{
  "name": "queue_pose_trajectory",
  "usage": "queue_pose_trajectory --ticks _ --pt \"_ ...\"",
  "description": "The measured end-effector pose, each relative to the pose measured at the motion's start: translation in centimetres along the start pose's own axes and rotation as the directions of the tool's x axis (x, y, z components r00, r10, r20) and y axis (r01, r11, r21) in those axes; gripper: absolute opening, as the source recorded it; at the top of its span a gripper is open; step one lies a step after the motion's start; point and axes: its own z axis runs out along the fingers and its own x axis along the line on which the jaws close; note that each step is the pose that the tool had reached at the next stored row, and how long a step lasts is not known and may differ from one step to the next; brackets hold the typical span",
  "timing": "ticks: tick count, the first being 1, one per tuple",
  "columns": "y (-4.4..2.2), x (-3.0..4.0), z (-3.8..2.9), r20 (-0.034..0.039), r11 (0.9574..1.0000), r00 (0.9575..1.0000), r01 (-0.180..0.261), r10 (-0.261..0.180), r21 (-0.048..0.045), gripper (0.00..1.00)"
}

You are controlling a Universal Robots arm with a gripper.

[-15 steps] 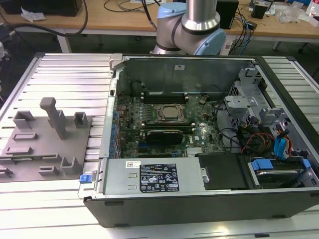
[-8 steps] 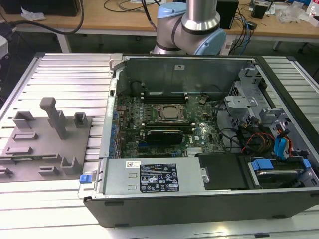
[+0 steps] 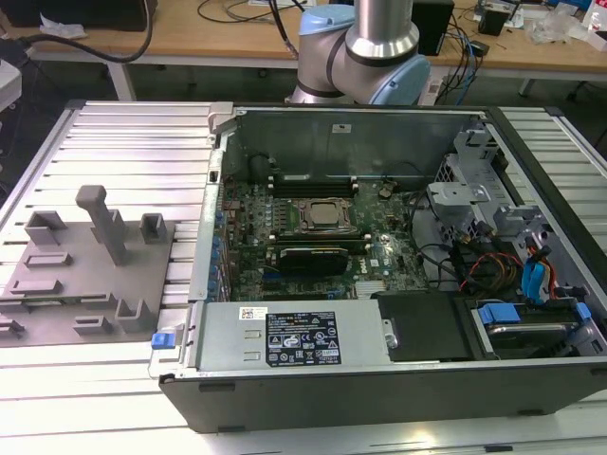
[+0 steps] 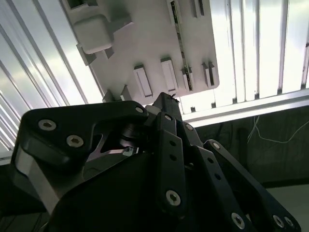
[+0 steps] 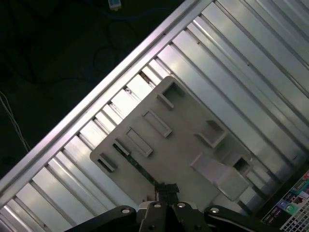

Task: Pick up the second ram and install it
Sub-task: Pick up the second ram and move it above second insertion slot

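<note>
Exterior view: the slatted surface (image 3: 123,142) carries the open computer case (image 3: 332,133) and, toward the exterior view's left, the grey tray (image 3: 95,284). In the first wrist view my pincer (image 5: 166,188), clenched and empty, hovers over that tray, whose slot holds the second ram (image 5: 134,163), seemingly on edge for grasping.

Grey moulded tray (image 3: 90,284) on ribbed metal table (image 3: 142,142) — open computer case (image 3: 360,389) beside it.

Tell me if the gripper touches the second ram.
Apart. In the exterior view nothing rests on the grey tray holding the second ram; the first wrist view has the gripper high above.
</note>
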Motion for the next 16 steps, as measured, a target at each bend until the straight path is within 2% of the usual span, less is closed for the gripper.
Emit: queue_pose_trajectory --ticks 4,9,10,11,16 --pt "0.00 0.00 0.00 -0.0014 0.9993 0.9993 0.037 -0.037 -0.0008 0.11" --pt "0.00 0.00 0.00 -0.0032 0.9960 0.9960 0.089 -0.089 -0.0021 0.11" --pt "0.00 0.00 0.00 -0.0036 0.9951 0.9951 0.099 -0.099 -0.0024 0.11" --pt "0.00 0.00 0.00 -0.0045 0.9920 0.9920 0.126 -0.126 -0.0031 0.11" --pt "0.00 0.00 0.00 -0.0061 0.9849 0.9849 0.173 -0.173 -0.0044 0.11"
